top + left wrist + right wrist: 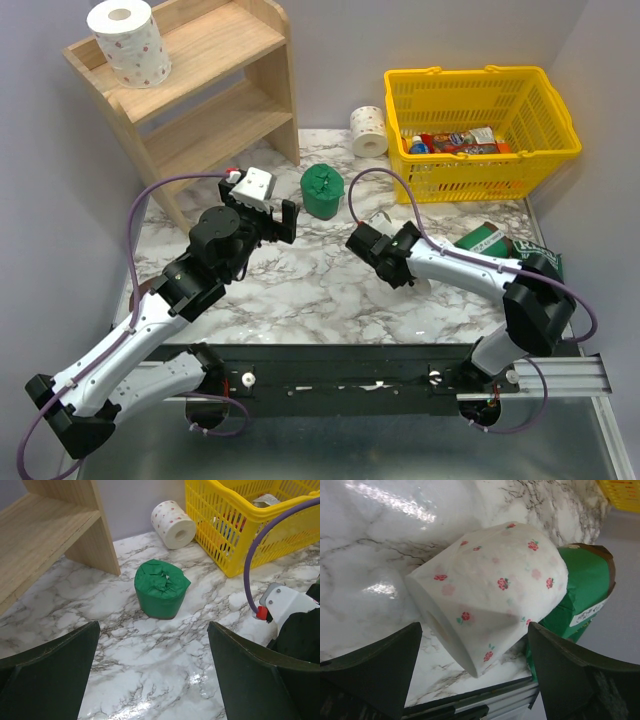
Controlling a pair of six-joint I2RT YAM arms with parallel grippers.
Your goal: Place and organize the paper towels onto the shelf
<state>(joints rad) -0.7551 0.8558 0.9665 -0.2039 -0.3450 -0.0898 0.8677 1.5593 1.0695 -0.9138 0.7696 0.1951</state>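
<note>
Both pairs of jaws are spread; the right jaws should squeeze the spotted roll [490, 595] softly, missing the green roll [585, 580] at three o'clock.

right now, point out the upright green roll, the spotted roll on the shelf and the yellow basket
upright green roll [162, 578], left wrist view, crumpled top
spotted roll [135, 55], top external view, side
yellow basket [470, 172], top external view, front wall

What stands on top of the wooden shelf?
One white red-spotted roll stands upright on the shelf, at its top board's left end. The lower board's rear is covered.
</note>
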